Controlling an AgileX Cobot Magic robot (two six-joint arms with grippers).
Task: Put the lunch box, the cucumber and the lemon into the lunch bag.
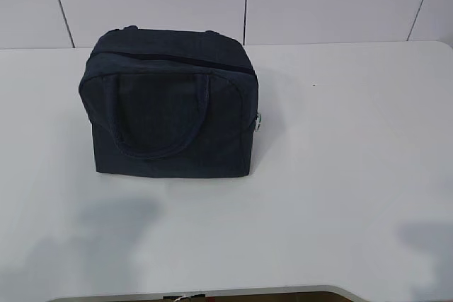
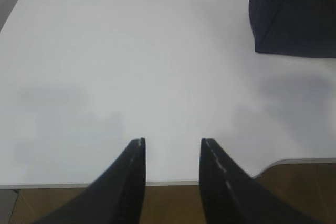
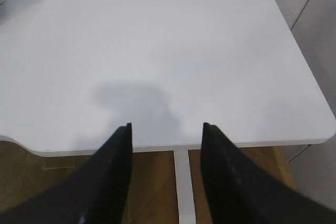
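Lunch bag [image 1: 170, 104]: boxy, dark navy fabric, seen standing upright on white table [image 1: 340, 175]. Top zipper seen drawn shut along upper edge. One loop handle folded flat against front face; second handle barely seen behind top. Small pale metal piece seen at right side seam. Bag placed ahead and to right of left gripper [image 2: 172, 145], well apart; only lower corner caught in left wrist view. Only sliver of side seen in right wrist view.
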